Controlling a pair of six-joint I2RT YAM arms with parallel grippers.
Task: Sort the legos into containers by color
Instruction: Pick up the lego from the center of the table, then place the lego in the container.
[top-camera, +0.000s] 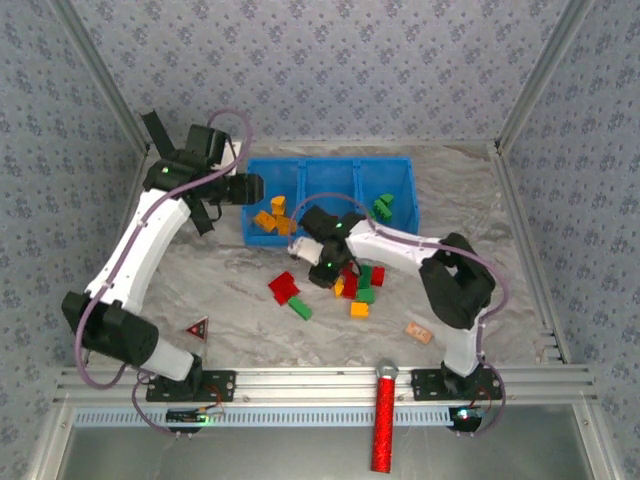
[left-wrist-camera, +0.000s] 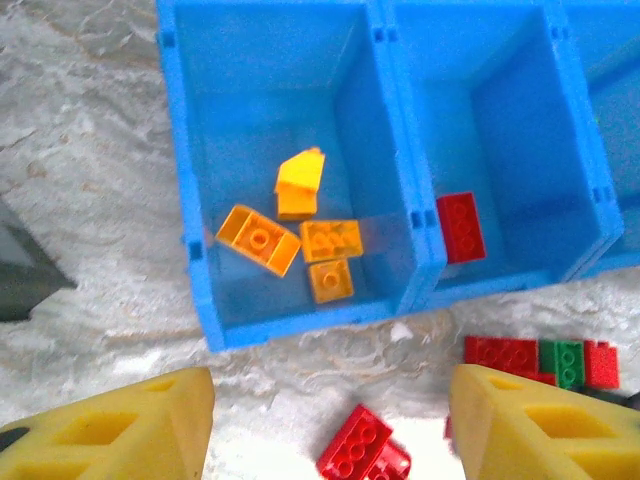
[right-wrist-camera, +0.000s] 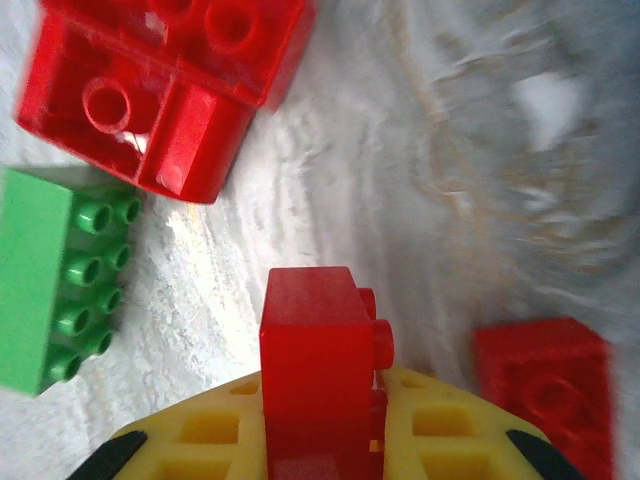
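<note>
a small red studded plastic brick (right-wrist-camera: 315, 360) is clamped on edge in the right gripper (right-wrist-camera: 322, 425), probably for carrying to the middle compartment of the bright blue three-part plastic bin (left-wrist-camera: 190, 200), where one flat red brick (left-wrist-camera: 461, 226) lies. the left gripper (left-wrist-camera: 330, 430) hangs at the bin's left end with its jaws wide and empty. below is a grey marbled tabletop (left-wrist-camera: 80, 150), and around it blue-flowered wallpaper walls (top-camera: 330, 70).

white arms (top-camera: 140, 250), black joints, purple cables (top-camera: 84, 345), yellow tool fingers (left-wrist-camera: 110, 430).
</note>
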